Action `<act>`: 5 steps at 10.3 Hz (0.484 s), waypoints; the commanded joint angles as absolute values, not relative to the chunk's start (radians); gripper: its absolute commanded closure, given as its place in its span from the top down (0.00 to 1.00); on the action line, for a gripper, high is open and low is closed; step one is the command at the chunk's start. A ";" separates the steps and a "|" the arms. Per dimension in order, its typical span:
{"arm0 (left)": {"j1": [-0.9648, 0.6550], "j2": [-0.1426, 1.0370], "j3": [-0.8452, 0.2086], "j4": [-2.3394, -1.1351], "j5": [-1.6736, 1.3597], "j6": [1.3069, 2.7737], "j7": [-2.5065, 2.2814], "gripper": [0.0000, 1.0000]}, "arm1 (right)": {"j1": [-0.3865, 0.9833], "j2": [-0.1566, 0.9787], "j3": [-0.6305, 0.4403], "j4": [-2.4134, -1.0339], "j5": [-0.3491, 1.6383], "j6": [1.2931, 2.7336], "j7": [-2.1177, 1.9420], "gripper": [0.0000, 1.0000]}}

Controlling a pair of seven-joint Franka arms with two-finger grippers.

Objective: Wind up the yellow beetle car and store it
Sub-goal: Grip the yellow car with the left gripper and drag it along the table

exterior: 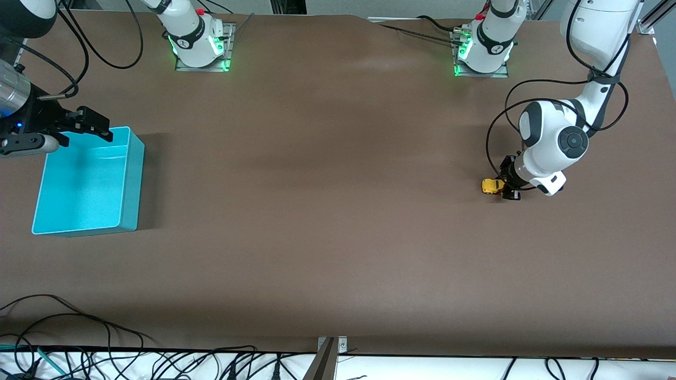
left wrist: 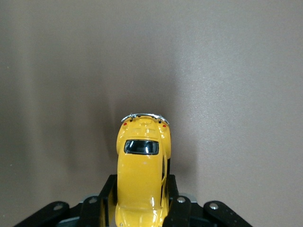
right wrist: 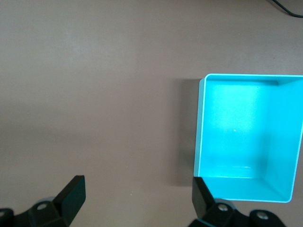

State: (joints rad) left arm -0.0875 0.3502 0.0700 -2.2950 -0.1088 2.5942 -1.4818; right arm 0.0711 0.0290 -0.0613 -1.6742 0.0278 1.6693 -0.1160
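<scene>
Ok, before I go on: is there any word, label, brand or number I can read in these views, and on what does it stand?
No readable text in any view.
Yellow beetle car, in the shut left pincer: no lettering or plate shows.
Turquoise bin: plain walls, no label.
Arm bases: each carries a small round dark mark, too small to read.
Right pincer, open over the table by the bin: no markings visible.

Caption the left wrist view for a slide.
Left gripper shut on the yellow beetle car, its chrome bumper pointing away over the brown table.
</scene>
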 commanded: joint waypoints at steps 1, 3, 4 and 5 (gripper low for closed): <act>-0.097 0.253 0.046 -2.283 -0.072 2.489 -1.520 0.00 | 0.072 0.029 -0.080 -1.667 0.048 1.672 -0.158 1.00; -0.101 0.242 -0.027 -2.247 -0.072 2.444 -1.639 0.00 | 0.072 0.029 -0.083 -1.667 0.052 1.669 -0.158 1.00; -0.101 0.244 -0.070 -2.246 -0.072 2.444 -1.676 0.00 | 0.072 0.029 -0.083 -1.667 0.052 1.672 -0.160 1.00; -0.101 0.250 -0.119 -2.244 -0.072 2.444 -1.699 0.00 | 0.074 0.031 -0.083 -1.667 0.055 1.674 -0.158 1.00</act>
